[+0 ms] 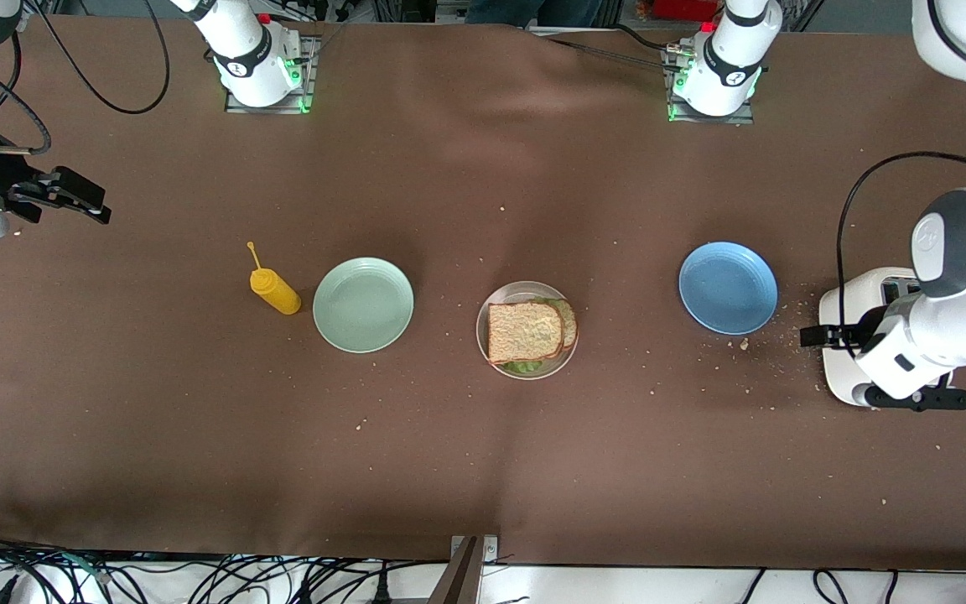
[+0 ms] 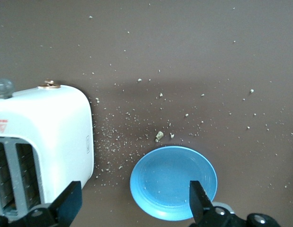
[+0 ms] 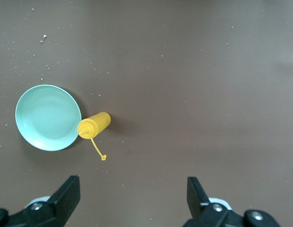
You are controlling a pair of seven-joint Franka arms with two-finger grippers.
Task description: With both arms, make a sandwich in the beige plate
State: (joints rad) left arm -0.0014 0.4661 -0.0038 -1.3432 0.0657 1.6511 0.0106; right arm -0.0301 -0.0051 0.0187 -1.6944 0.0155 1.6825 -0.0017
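Sandwich (image 1: 525, 332) of brown wholegrain toast and green lettuce sits on your round beige plate (image 1: 486, 306), between the mint green plate (image 1: 363, 304) and blue plate (image 1: 728, 288). Left claw (image 2: 134, 201) hangs spread over the white toaster (image 1: 835, 312); right claw (image 3: 132, 194) waits spread above the worktop's end.

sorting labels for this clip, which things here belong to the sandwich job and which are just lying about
Part of the job:
- stacked brown toast and lettuce sandwich
- round beige plate under it
- left gripper, open
- right gripper, open

Just lying about:
- mint green plate
- blue plate
- yellow squeeze bottle
- white toaster
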